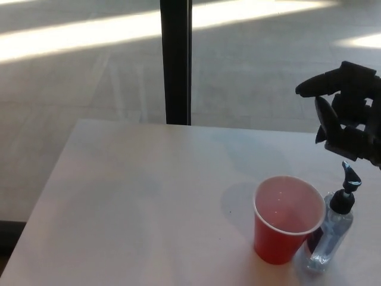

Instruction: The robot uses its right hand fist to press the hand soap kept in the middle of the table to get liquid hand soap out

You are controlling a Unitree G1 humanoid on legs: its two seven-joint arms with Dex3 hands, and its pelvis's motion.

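The right hand [345, 113] hangs above the soap bottle [331, 235], fingers curled, holding nothing; the bottle stands touching the red cup [286, 219] near the table [137, 202] edge; an off-centre press could tip both.

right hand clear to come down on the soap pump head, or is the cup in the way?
Probably yes. The right hand hovers above and slightly behind the soap bottle's pump head, with open air between them. The red cup stands beside the bottle on its left, lower than the pump top, so it shouldn't block a downward press.
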